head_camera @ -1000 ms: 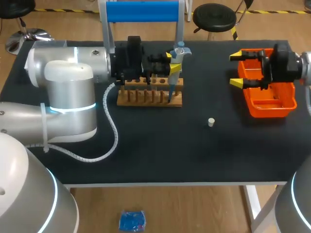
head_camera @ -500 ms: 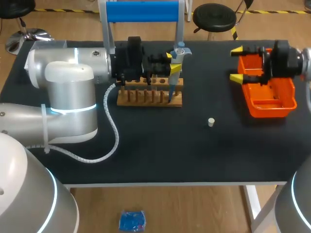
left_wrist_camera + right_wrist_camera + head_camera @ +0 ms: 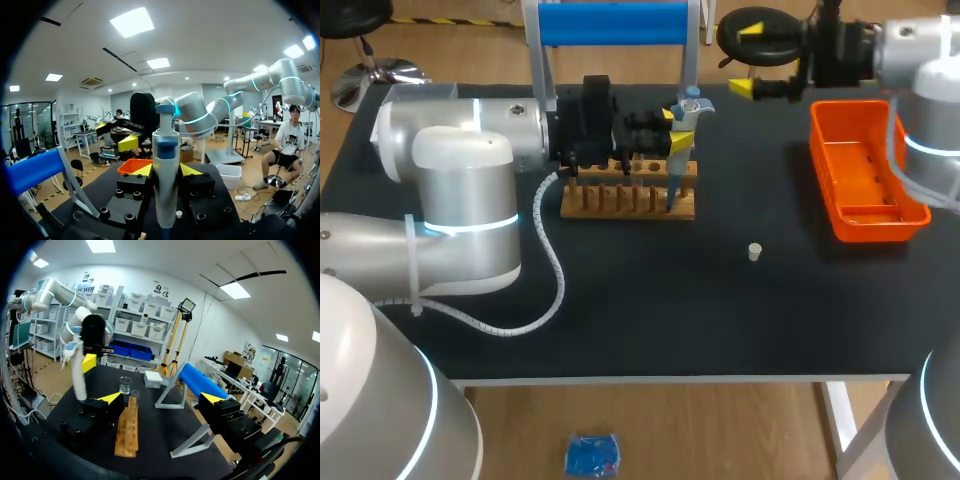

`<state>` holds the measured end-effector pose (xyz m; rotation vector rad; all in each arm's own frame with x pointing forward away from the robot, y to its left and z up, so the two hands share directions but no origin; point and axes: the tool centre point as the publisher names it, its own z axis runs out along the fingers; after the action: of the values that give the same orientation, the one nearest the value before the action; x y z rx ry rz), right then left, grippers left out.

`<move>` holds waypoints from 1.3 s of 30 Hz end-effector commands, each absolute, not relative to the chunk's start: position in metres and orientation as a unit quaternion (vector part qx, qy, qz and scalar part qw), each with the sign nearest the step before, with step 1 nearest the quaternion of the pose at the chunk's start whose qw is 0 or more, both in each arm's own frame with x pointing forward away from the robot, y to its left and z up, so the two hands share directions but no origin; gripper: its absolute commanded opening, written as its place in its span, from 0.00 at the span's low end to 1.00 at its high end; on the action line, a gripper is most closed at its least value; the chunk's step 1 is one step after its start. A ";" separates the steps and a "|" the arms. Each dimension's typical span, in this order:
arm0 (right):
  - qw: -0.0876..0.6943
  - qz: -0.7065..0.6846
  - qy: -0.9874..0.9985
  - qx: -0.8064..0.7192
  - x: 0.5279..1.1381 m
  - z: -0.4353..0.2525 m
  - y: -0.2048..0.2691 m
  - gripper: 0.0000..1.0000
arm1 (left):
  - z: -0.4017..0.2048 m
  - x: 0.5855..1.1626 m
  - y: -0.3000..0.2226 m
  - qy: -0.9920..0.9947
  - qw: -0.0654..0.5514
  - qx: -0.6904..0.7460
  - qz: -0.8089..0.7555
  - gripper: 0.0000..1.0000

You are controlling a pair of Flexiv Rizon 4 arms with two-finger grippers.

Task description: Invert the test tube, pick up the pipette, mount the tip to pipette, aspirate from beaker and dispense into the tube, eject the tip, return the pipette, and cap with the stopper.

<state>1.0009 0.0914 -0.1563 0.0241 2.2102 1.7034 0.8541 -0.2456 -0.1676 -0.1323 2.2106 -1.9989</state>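
My left gripper (image 3: 670, 122) is shut on the white and blue pipette (image 3: 681, 135), which stands upright at the right end of the wooden tube rack (image 3: 628, 197). From the left wrist the pipette (image 3: 165, 172) rises between the yellow fingertips (image 3: 190, 169). My right gripper (image 3: 748, 60) hangs open and empty above the table's far edge, left of the orange tray (image 3: 868, 170). From the right wrist, ahead of that gripper (image 3: 161, 398), lie the rack (image 3: 128, 427), a glass beaker (image 3: 125, 385) and the held pipette (image 3: 77, 376). A small white stopper (image 3: 754, 251) lies on the mat.
A blue-topped stand (image 3: 610, 22) rises at the table's back behind the rack, also in the right wrist view as the blue stand (image 3: 200, 382). My left arm's bulky body (image 3: 460, 190) and its cable (image 3: 550, 270) cover the table's left part.
My right arm has swung from over the orange tray back and to the left, to the far edge, still open. The left arm and pipette have not moved.
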 end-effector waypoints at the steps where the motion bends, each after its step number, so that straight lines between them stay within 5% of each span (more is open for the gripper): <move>1: 0.176 0.597 0.783 0.012 1.030 -0.160 0.138 1.00 | -0.168 0.854 -0.247 0.738 0.080 -0.045 -0.668 0.00; 39: 0.189 0.587 0.786 0.049 1.051 -0.167 0.165 1.00 | -0.169 0.865 -0.249 0.743 0.082 -0.060 -0.662 0.00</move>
<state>1.0506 0.1650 -0.1671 0.1384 2.2096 1.6510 0.8582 -0.2433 -0.1706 -0.1594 2.2178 -1.9867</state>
